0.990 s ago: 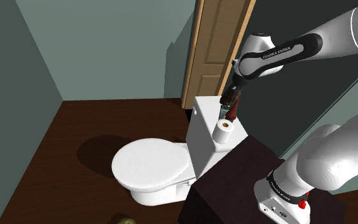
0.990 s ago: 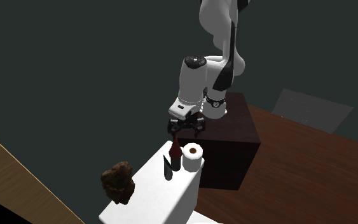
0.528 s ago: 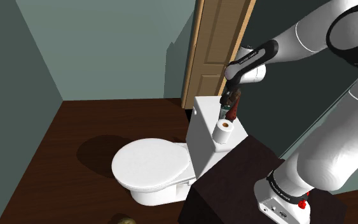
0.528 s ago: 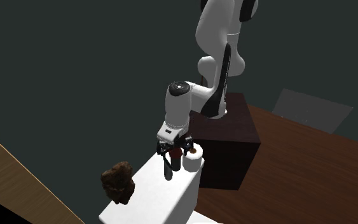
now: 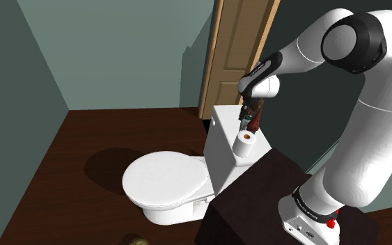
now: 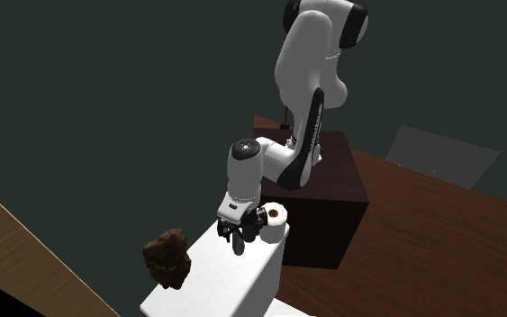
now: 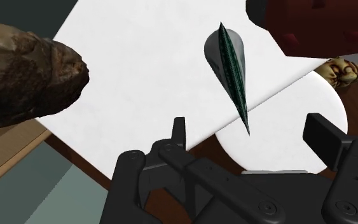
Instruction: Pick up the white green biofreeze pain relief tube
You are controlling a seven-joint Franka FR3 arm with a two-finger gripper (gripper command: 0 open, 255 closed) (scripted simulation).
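Note:
A grey tube with a dark green striped edge rests on the white toilet tank lid. It tapers to a thin end that points into the gap of my gripper. The two black fingers stand well apart and touch nothing. From the shoulder camera the gripper hangs low over the tank. In the second exterior view the gripper is just above the lid.
A brown rock-like lump sits on the lid to one side of the tube. A dark red object and a toilet paper roll stand on the other side. Below are the toilet seat and the dark stand.
The arm has folded down, and the gripper has dropped from above the dark red object to just over the tank lid, shifting toward the second exterior view's left.

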